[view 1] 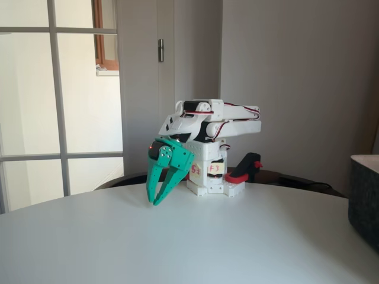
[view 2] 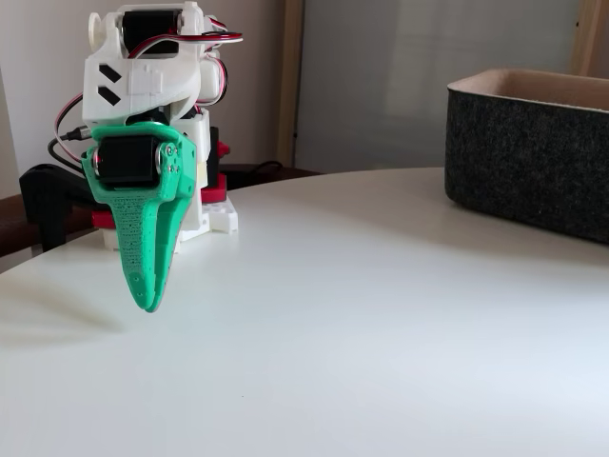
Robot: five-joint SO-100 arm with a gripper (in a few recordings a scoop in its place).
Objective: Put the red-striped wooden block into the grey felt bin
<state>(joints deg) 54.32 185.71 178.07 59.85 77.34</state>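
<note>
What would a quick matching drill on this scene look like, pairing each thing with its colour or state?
Things:
1. end effector
2. grey felt bin
3. clamp behind the arm's base
4. table

Descriptions:
A. red and black
B. white, round-edged
C. green, fingers close together, tips pointing down just above the tabletop
D. dark charcoal with a paler rim, at the right edge in both fixed views

Pairs: 1-C, 2-D, 3-A, 4-B
</note>
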